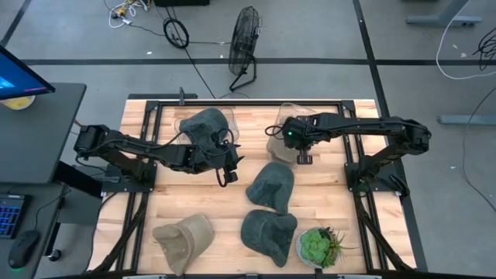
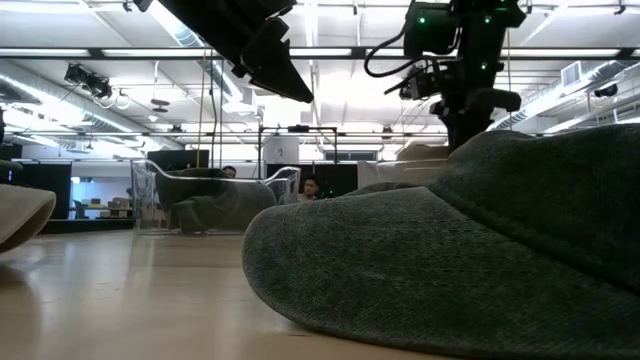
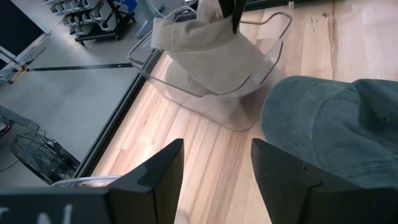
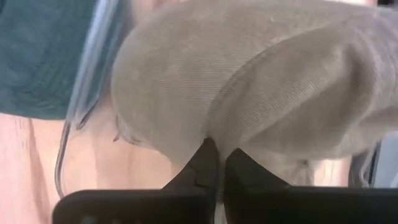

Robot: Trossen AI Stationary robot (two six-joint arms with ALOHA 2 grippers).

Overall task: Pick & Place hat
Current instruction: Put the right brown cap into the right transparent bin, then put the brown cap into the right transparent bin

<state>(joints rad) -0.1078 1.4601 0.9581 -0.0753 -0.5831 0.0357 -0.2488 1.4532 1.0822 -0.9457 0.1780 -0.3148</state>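
A beige hat (image 3: 211,53) hangs over the right clear bin (image 1: 284,116) at the table's far side, with my right gripper (image 4: 217,163) shut on it. The left clear bin (image 1: 186,122) holds a dark green hat (image 1: 206,125). My left gripper (image 3: 216,149) is open above bare wood between the bins, near the table's middle (image 1: 228,172), touching nothing. On the table lie two more dark green hats (image 1: 271,184) (image 1: 268,232) and another beige hat (image 1: 184,237). My right gripper pinches a raised fold of the beige hat's cloth (image 4: 214,134) between its two fingers (image 3: 235,14), coming from above and pointing down. The hat hangs below the fingers, its lower part within the bin's walls (image 3: 261,65). Whether it touches the bin's bottom I cannot tell.
A potted succulent (image 1: 318,246) stands near the table's near right corner. The nearest green hat fills the right of the low view (image 2: 480,260). A floor fan (image 1: 245,43) and cables lie beyond the far edge; a desk with monitor (image 1: 23,85) is to the left.
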